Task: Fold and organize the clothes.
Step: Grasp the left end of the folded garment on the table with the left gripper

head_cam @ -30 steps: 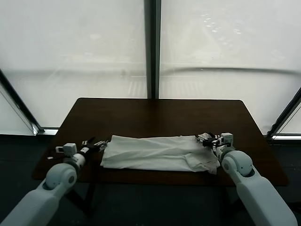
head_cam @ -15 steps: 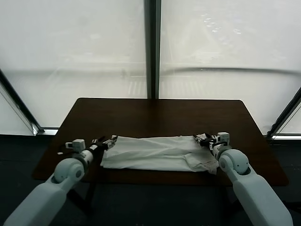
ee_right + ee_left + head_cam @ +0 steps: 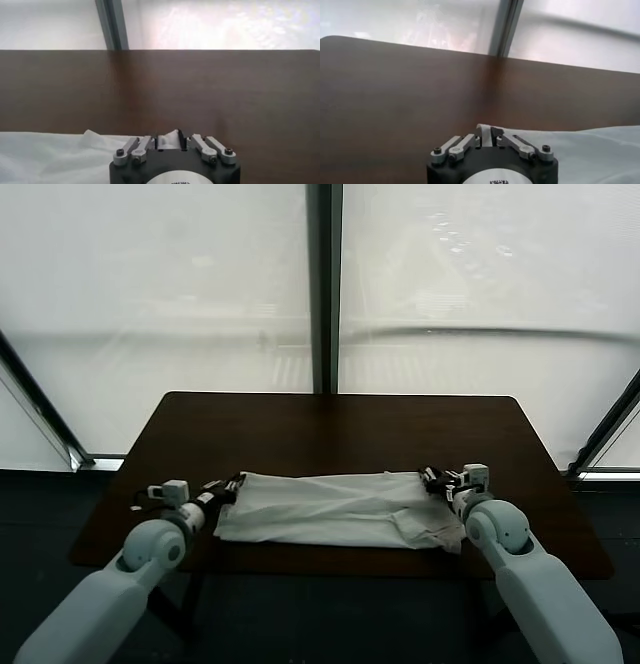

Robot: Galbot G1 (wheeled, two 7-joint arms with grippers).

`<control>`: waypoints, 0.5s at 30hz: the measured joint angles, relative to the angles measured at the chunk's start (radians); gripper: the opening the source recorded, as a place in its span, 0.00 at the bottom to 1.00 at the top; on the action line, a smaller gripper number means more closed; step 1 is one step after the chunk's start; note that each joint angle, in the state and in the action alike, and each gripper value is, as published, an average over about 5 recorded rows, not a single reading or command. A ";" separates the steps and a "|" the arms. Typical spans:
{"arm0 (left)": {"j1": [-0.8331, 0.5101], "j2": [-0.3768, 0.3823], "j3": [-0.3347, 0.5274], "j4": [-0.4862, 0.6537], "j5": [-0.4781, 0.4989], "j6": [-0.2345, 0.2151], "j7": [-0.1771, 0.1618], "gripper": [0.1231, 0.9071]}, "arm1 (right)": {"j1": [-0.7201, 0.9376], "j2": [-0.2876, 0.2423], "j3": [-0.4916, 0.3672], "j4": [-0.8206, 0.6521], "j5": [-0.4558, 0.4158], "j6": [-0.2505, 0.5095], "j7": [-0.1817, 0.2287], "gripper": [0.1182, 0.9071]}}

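In the head view, one white T-shirt (image 3: 335, 510) is lying folded into a long band across the near half of one dark brown table (image 3: 330, 424). Two arms are reaching in from the near side. The left gripper (image 3: 232, 485) is sitting at the shirt's far left corner, and the right gripper (image 3: 432, 480) is sitting at its far right corner. Behind the table, two large frosted window panes are filling the far wall, split by one dark upright post (image 3: 324, 284).

In the left wrist view, the left gripper (image 3: 486, 136) is pinching a raised point of the T-shirt (image 3: 590, 150), its fingers drawn together on the fabric. The bare table (image 3: 420, 85) is stretching away to the window.

In the right wrist view, the right gripper (image 3: 169, 137) is clamping a small peak of the T-shirt (image 3: 55, 152) between closed fingers. The table (image 3: 200, 85) is running out to the bright panes.
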 joint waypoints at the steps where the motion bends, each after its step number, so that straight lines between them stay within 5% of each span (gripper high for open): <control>1: -0.001 0.000 0.000 0.002 0.000 -0.002 0.000 0.11 | -0.002 0.000 0.001 0.000 0.000 0.003 0.000 0.03; 15: -0.004 -0.017 0.006 -0.007 -0.015 0.014 -0.008 0.08 | 0.002 0.002 0.001 0.004 0.004 0.003 0.000 0.03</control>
